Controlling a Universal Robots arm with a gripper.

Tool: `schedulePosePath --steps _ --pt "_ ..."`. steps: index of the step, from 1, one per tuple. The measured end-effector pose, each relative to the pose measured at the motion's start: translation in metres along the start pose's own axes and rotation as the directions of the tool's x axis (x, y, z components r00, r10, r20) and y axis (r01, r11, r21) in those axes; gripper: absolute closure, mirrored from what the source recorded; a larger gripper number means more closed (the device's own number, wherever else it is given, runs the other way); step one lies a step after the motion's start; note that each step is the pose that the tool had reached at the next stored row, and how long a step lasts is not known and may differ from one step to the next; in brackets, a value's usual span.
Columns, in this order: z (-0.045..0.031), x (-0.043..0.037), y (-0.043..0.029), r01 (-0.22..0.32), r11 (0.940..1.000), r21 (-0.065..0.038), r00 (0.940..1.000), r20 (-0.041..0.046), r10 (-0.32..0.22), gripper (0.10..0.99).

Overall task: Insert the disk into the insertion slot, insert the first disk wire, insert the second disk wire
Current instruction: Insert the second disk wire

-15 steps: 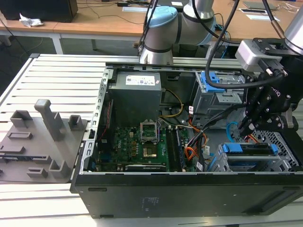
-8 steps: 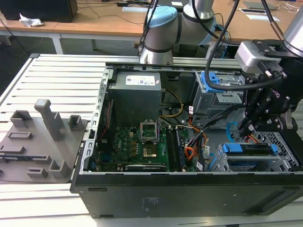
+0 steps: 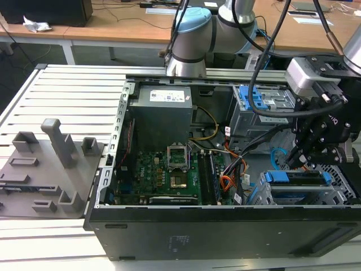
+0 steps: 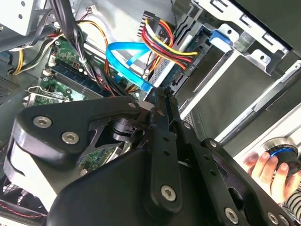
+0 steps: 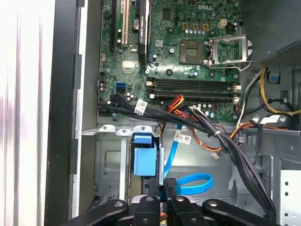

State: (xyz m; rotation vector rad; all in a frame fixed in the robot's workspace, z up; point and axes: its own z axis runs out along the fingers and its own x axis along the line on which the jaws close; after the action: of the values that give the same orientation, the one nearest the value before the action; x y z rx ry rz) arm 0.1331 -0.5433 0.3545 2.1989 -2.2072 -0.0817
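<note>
In the exterior view, the end effector [image 3: 302,155] stands at about 3 o'clock in the open computer case [image 3: 214,226]; its fingertips are lost against dark cabling, and finger spacing cannot be determined. The disk [image 3: 296,179] shows as a blue-framed edge; its label face is hidden. The insertion slot [image 3: 338,189] is wholly inside the picture at about 4 o'clock. The arm [image 3: 192,39] is cropped at 12 o'clock. In the second wrist view, black linkage covers the lower half; the second disk wire [image 4: 124,59] runs behind it, its end unseen. A hand [image 4: 270,172] at 4 o'clock is partly cut off. In the first wrist view, the wire's loop [image 5: 190,183] passes behind the fingers [image 5: 169,188].
</note>
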Motion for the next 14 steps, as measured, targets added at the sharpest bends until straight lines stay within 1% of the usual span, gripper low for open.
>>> schedulePosePath --steps 6,9,14 --pt "0.0046 0.0045 -0.0069 0.000 1.0000 -0.001 1.0000 0.0000 0.000 0.925" --pt "0.0064 0.0047 -0.0116 0.000 1.0000 -0.001 1.0000 0.0001 0.000 0.925" --pt "0.0077 0.0048 -0.0145 0.000 1.0000 -0.001 1.0000 0.0008 0.000 0.925"
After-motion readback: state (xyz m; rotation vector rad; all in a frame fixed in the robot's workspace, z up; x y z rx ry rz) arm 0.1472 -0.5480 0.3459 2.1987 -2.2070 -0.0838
